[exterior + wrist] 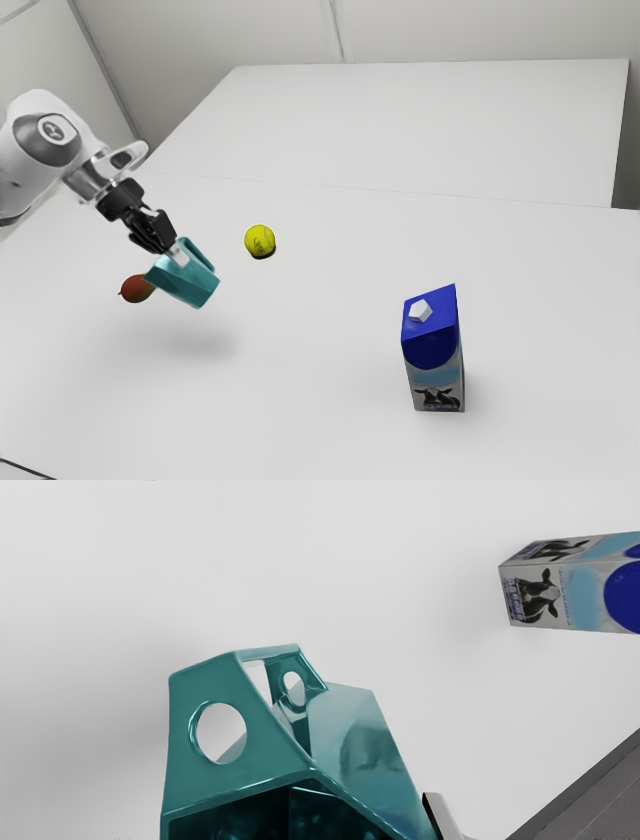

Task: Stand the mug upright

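The teal mug (187, 281) hangs tilted above the table, its faint shadow on the surface below, with my gripper (178, 254) shut on its upper side in the exterior view. The handle is toward the exterior view's right, near the fingertips. In the wrist view, the angular mug (200, 780) shows its dark opening toward the camera. One of my gripper's fingers (442, 817) lies against its outer wall; the other finger is hidden.
A blue-topped milk carton (434, 350) stands toward the exterior view's right on the white table (320, 400). A yellow tennis ball (260, 241) lies beyond the mug, and a reddish fruit (137, 288) lies close beside it in that view.
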{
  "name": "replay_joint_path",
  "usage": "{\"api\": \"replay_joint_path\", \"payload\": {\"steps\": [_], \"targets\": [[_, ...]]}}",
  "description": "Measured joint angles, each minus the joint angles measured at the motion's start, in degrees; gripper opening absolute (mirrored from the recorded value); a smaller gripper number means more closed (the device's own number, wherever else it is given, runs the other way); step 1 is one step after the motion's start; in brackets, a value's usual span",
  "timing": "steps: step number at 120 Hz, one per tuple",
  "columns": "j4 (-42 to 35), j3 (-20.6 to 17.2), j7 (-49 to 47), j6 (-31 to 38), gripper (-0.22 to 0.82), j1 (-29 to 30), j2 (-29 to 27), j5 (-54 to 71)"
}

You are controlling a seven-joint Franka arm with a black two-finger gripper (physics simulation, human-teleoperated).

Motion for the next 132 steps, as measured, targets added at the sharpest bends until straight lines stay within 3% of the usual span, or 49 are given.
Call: {"api": "replay_joint_path", "payload": {"steps": [52,100,132], "targets": [[1.0,-9.5,-17.6,10.7,-0.18,-2.5,0.0,19.0],[-4.9,-13.1,-29.4,24.7,-0.18,-4.1,2.4,29.1],[-6.4,-13.1,-34.6,28.6,-0.18,-4.9,4.5,30.0]]}}
